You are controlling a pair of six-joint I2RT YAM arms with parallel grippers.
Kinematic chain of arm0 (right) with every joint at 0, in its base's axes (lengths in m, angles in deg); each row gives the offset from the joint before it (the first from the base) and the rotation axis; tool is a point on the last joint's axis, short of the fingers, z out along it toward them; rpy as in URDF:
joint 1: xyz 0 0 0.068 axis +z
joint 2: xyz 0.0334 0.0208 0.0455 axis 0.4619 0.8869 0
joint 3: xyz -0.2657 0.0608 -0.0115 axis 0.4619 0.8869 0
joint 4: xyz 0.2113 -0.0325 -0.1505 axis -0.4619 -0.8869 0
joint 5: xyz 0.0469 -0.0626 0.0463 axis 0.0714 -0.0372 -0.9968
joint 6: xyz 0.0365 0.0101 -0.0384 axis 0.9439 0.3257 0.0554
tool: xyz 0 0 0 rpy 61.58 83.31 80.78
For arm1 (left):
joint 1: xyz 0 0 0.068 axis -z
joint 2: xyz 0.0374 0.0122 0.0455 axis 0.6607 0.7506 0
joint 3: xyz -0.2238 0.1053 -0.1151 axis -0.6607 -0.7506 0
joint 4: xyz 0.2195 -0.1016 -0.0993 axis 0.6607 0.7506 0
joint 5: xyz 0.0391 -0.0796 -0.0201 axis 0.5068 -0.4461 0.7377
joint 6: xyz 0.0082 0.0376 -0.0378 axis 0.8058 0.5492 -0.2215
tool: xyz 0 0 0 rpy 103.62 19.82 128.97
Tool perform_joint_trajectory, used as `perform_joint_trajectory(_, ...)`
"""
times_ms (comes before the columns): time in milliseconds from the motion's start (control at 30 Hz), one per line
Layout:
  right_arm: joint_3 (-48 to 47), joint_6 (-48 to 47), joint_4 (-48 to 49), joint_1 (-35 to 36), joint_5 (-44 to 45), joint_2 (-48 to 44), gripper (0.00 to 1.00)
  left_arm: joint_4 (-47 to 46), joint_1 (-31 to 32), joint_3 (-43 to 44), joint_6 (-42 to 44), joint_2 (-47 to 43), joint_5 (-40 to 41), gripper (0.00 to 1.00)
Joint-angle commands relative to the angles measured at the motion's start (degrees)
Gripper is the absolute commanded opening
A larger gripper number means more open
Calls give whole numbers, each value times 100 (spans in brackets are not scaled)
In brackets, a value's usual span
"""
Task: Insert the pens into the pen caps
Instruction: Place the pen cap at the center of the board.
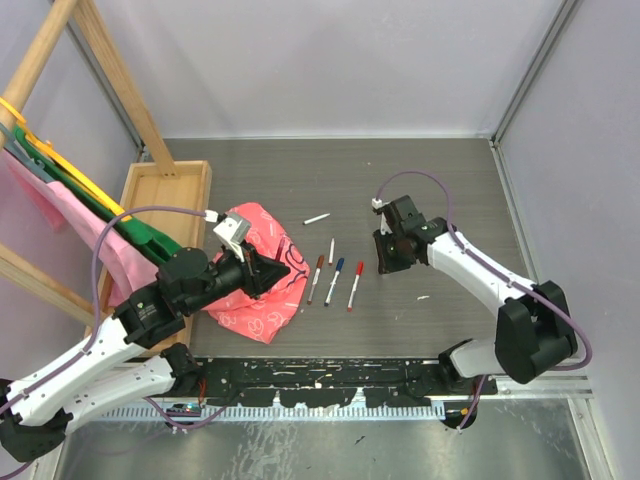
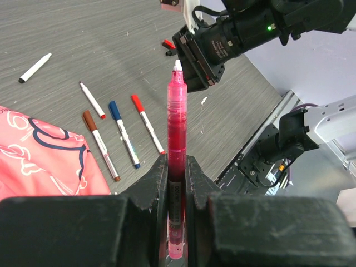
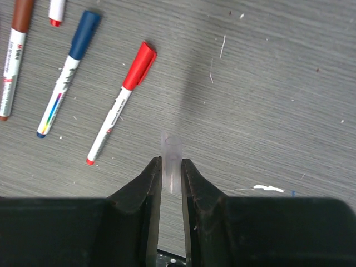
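The left end effector (image 2: pixel 177 164) is closed tight on a pink pen (image 2: pixel 177 119), its two fingers pressing the barrel from either side. The pen sticks straight out ahead of the fingertips, its white nib foremost and uncapped. The right end effector (image 3: pixel 171 168) is nearly closed too, pinching a small clear cap (image 3: pixel 172 151) — the cap's open mouth pokes out just beyond the fingertips. Both things are held clear of the table (image 3: pixel 267 83).

Seen from the left wrist, the right end effector sits ahead of the pen's nib and apart from it. From overhead the two are well apart, with a row of pens lying on the table between them.

Ahead and to the left of the right end effector lie a red-capped pen (image 3: pixel 119 105), a blue-capped pen (image 3: pixel 67 83) and a brown-capped pen (image 3: pixel 14 50), roughly parallel and not touching. Farther ahead-left of the left end effector lie a thin white pen with a red end (image 2: pixel 92 100) and a white pen with a black end (image 2: pixel 34 68). A pink patterned cloth (image 2: pixel 44 156) lies just below and left of the left end effector.
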Motion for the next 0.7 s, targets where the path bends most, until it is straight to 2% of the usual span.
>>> perform_joint_trajectory(0, 94, 141, 77, 20, 8, 141, 5, -154, -15, 256, -19, -33, 75, 0)
perform_joint_trajectory(300, 299, 153, 431, 234, -42, 628, 15, -217, -11, 291, -28, 84, 63, 0)
perform_joint_trajectory(667, 198, 91, 802, 535, 305, 1256, 25, -203, -17, 280, -62, 84, 61, 0)
